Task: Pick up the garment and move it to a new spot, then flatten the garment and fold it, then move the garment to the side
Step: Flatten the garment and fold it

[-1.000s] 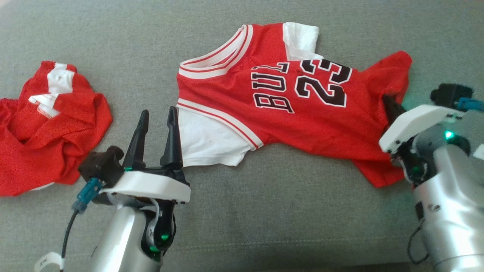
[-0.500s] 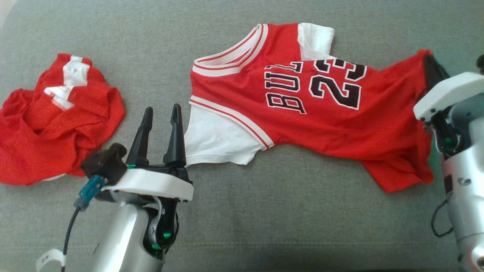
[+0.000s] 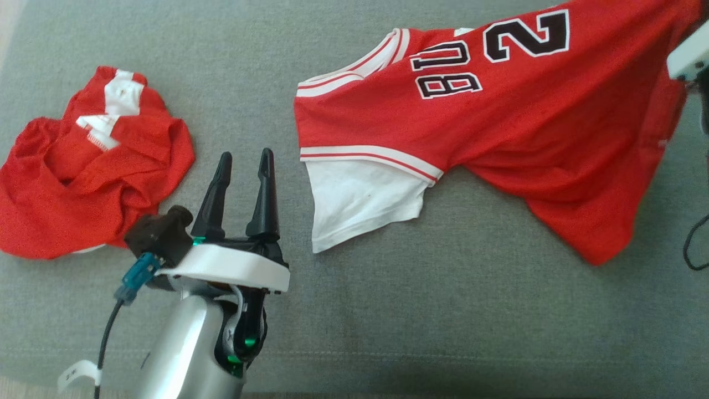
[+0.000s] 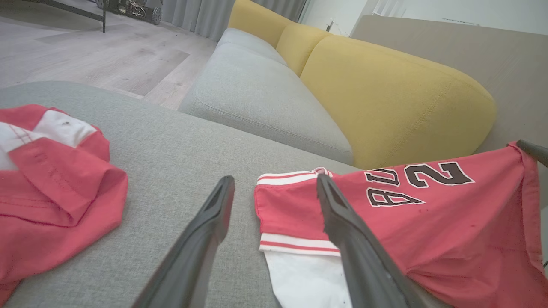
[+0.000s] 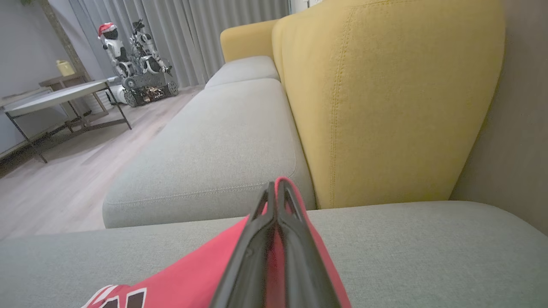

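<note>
**One end up, one end down**

The right hand (image 5: 276,188) pinches the red edge of the jersey (image 3: 498,111) and holds that end up off the cushion (image 3: 388,310). The collar end and white sleeve (image 3: 360,202) lie on the cushion. The left hand (image 3: 245,155) is spread wide, just beside the sleeve. The jersey looks light, soft and floppy. It will sag, so the shoulder seems a good place to grab.

Grey woven upholstery (image 3: 388,332) underneath, wide and flat. Beyond, a long grey sofa seat (image 5: 214,141) backed by mustard-yellow cushions (image 5: 385,107). Pale wood-plank floor (image 4: 85,55) to one side, grey curtains (image 5: 192,34) hanging full length, a grey-topped table (image 5: 55,96) on thin dark legs. Taupe wall (image 5: 513,128) just behind the cushions. Soft, even light.
</note>
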You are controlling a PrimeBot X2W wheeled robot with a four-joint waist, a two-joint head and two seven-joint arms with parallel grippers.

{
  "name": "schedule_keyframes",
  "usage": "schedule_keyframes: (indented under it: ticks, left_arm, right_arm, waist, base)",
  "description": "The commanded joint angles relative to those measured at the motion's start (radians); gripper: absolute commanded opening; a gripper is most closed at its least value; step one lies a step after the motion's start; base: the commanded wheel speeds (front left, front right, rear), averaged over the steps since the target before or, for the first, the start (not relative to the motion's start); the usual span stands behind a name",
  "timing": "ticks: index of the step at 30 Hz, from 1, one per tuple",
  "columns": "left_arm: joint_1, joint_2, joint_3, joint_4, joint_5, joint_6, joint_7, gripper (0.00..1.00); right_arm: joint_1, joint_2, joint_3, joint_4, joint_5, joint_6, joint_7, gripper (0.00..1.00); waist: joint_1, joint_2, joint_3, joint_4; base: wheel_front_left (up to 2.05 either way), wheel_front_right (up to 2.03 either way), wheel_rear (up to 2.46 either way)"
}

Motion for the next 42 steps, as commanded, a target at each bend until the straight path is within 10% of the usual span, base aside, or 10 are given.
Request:
schedule_keyframes:
  ticks: [1,2,3,4,20,42]
  left_arm:
    - [-0.038,0.009,0.027,-0.035,-0.008,0.002,-0.005,1.00]
    - [-0.040,0.009,0.025,-0.034,-0.010,0.003,-0.005,1.00]
    - [-0.040,0.009,0.025,-0.034,-0.010,0.003,-0.005,1.00]
    - [-0.041,0.009,0.025,-0.034,-0.011,0.004,-0.005,1.00]
    - [-0.040,0.009,0.044,-0.029,-0.005,0.010,-0.005,1.00]
    - [0.001,0.009,0.044,0.070,0.010,0.005,-0.005,1.00]
  right_arm:
    - [-0.025,-0.009,0.024,-0.009,-0.008,0.008,-0.002,0.00]
    - [-0.038,-0.018,0.038,0.035,-0.028,0.008,-0.001,0.46]
    - [-0.038,-0.018,0.038,0.035,-0.028,0.008,-0.001,0.46]
    - [-0.042,-0.023,0.037,0.063,-0.043,0.008,-0.002,1.00]
    - [0.029,0.030,-0.117,0.271,-0.189,0.008,-0.187,1.00]
    - [0.604,0.167,-0.041,-0.372,0.025,0.008,-0.205,1.00]
  waist:
    - [0.0000,0.0000,0.009,0.008]
    - [0.0000,0.0000,0.015,0.012]
    - [0.0000,0.0000,0.015,0.012]
    - [0.0000,0.0000,0.017,0.013]
    - [0.0000,0.0000,-0.030,-0.058]
    - [0.0000,0.0000,-0.073,-0.167]
  base:
    - [0.00,0.00,0.00]
    - [0.00,0.00,0.00]
    - [0.00,0.00,0.00]
    - [0.00,0.00,0.00]
    - [0.00,0.00,0.00]
    - [0.00,0.00,0.00]
